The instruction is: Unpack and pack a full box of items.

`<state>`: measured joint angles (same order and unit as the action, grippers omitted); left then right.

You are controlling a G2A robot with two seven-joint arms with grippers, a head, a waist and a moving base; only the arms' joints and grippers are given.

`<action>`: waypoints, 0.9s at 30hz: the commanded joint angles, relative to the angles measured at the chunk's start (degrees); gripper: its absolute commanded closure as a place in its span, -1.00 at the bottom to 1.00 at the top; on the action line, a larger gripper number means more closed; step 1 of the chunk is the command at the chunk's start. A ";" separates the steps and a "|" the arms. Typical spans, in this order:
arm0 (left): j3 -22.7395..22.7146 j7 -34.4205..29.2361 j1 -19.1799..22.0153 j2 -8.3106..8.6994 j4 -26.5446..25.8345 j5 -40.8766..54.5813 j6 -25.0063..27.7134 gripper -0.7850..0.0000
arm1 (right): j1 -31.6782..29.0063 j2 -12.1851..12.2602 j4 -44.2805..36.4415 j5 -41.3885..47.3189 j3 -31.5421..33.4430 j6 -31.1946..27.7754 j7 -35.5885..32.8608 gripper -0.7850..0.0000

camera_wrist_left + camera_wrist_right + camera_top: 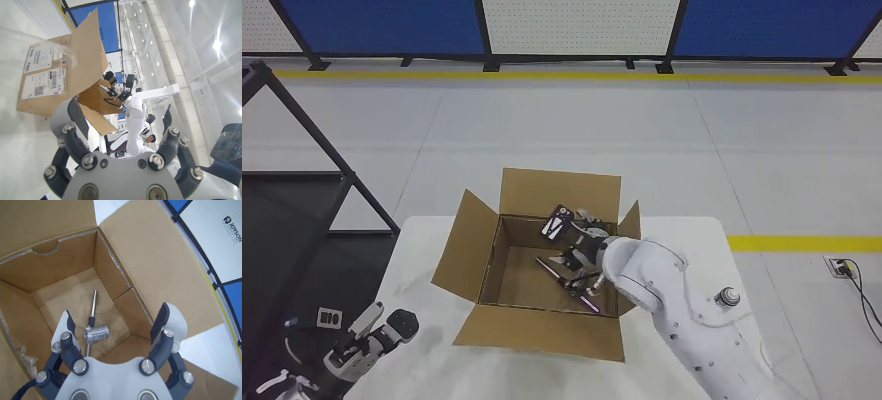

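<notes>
While right gripper hangs spread in box | rod flat, diagonal | left gripper spread

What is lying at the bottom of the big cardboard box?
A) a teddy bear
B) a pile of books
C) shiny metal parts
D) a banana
C: the right wrist view shows a shiny metal rod and a slotted metal cylinder lying on the floor of the box, below the open right gripper.
</notes>
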<state>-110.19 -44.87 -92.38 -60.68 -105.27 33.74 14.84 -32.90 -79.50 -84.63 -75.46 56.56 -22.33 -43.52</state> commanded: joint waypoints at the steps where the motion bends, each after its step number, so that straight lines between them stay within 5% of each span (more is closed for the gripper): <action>1: 0.23 -0.02 0.27 0.01 -0.04 -0.24 -0.20 -1.00 | -5.52 1.36 -8.31 0.24 5.31 -2.42 0.81 -1.00; 14: 1.66 -0.09 2.32 0.14 0.15 -1.81 -1.81 -1.00 | -33.70 5.69 -36.00 4.75 32.65 -6.35 14.82 -1.00; 27: 3.28 -0.49 4.45 0.32 0.60 -3.25 -3.65 -1.00 | -49.56 6.68 -32.02 12.99 47.35 -0.73 15.84 -1.00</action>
<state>-107.27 -45.29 -88.17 -60.38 -104.55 30.90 11.45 -81.95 -72.91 -117.38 -62.53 103.37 -22.90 -27.31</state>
